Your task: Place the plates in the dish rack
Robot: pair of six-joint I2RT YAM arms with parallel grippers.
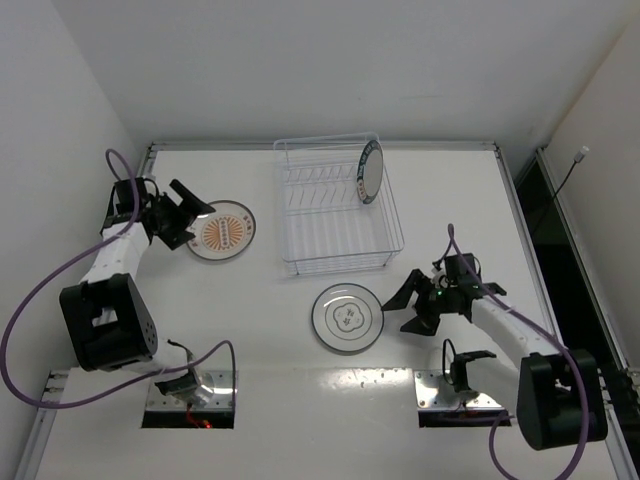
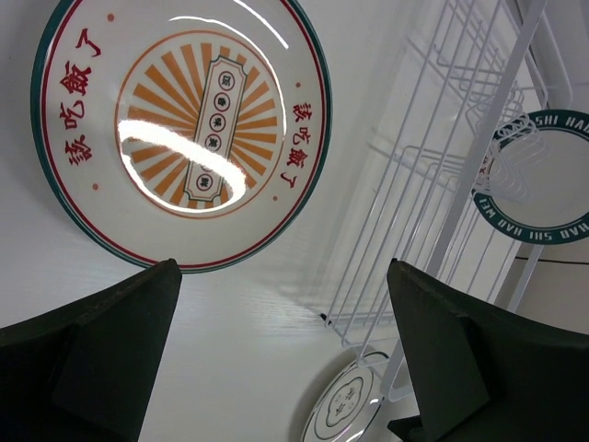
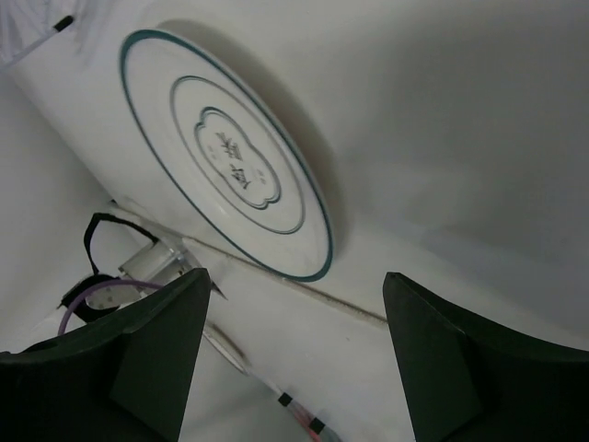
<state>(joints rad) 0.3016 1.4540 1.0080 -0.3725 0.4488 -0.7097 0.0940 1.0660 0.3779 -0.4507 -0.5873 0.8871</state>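
Note:
The orange sunburst plate [image 1: 222, 231] lies flat left of the dish rack [image 1: 335, 250]; it fills the upper left of the left wrist view [image 2: 179, 129]. My left gripper [image 1: 190, 222] is open and empty at its left edge. The dark-rimmed plate [image 1: 369, 171] stands upright in the rack's back right slots, also in the left wrist view [image 2: 538, 184]. The grey-ringed plate [image 1: 346, 317] lies flat in front of the rack, also in the right wrist view [image 3: 230, 152]. My right gripper [image 1: 402, 305] is open and empty just right of it.
The rack [image 2: 460, 138] stands at the back centre with several free slots left of the standing plate. Two metal mounting plates [image 1: 190, 400] sit at the near edge. A raised rim [image 1: 520, 190] runs along the table's right side.

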